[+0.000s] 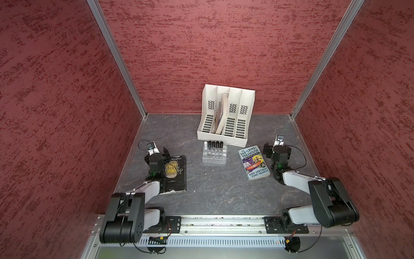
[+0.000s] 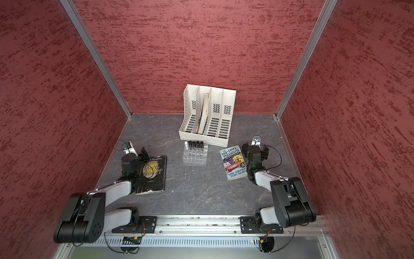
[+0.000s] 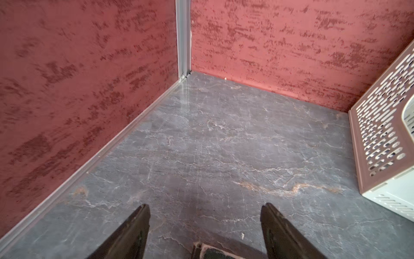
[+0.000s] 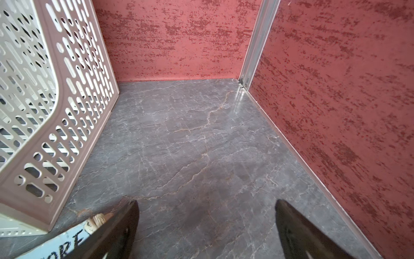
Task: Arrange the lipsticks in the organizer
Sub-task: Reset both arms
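Lipsticks [image 1: 213,144], five in all, one white at the left and four black, stand upright in the far row of the clear organizer [image 1: 214,155] at mid-table. Nearer, two arms bend forward from the near rail, the left gripper [image 3: 205,207] and right gripper [image 4: 206,203] both spread and empty, each by a flat book: "The Moon and Sixpence" [image 1: 175,172] left, "The 143-Storey Treehouse", Andy Griffiths, Terry Denton [image 1: 253,162] right. Farthest, one white four-slot rack [image 1: 243,125] holds upright books.

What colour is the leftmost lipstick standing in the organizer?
White; the lipstick shows best in a top view.
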